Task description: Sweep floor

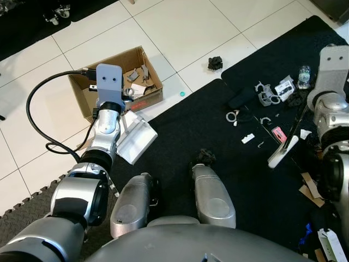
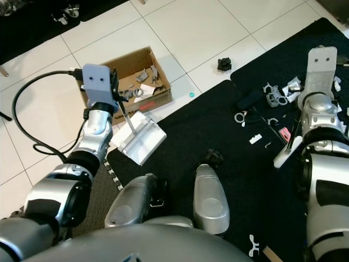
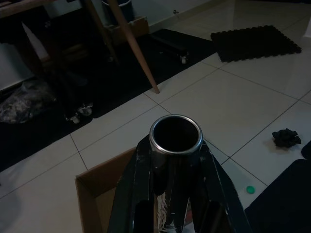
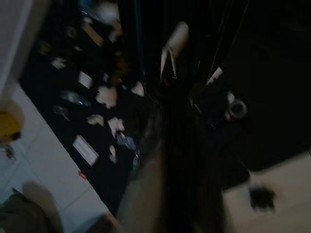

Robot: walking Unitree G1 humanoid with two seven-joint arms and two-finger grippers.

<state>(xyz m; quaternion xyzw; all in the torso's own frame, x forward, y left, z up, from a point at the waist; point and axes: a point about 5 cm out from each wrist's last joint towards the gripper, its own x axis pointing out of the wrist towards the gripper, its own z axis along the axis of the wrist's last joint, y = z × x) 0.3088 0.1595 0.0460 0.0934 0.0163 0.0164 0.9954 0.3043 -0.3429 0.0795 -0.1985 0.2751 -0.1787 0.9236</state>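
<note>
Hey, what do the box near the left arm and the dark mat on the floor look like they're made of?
The box looks like plain brown corrugated cardboard, matte, with open flaps. The dark mat appears to be black foam: its toothed, interlocking edge suggests puzzle tiles, though rubber is possible.

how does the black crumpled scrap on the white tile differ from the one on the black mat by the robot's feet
The scrap on the tile lies far from the robot, past the mat's edge, and stands out against the pale floor. The scrap on the mat lies right at the tip of the robot's foot and nearly blends into the dark surface. Both are small, black and crumpled, and both lie loose, not in the cardboard box.
</note>
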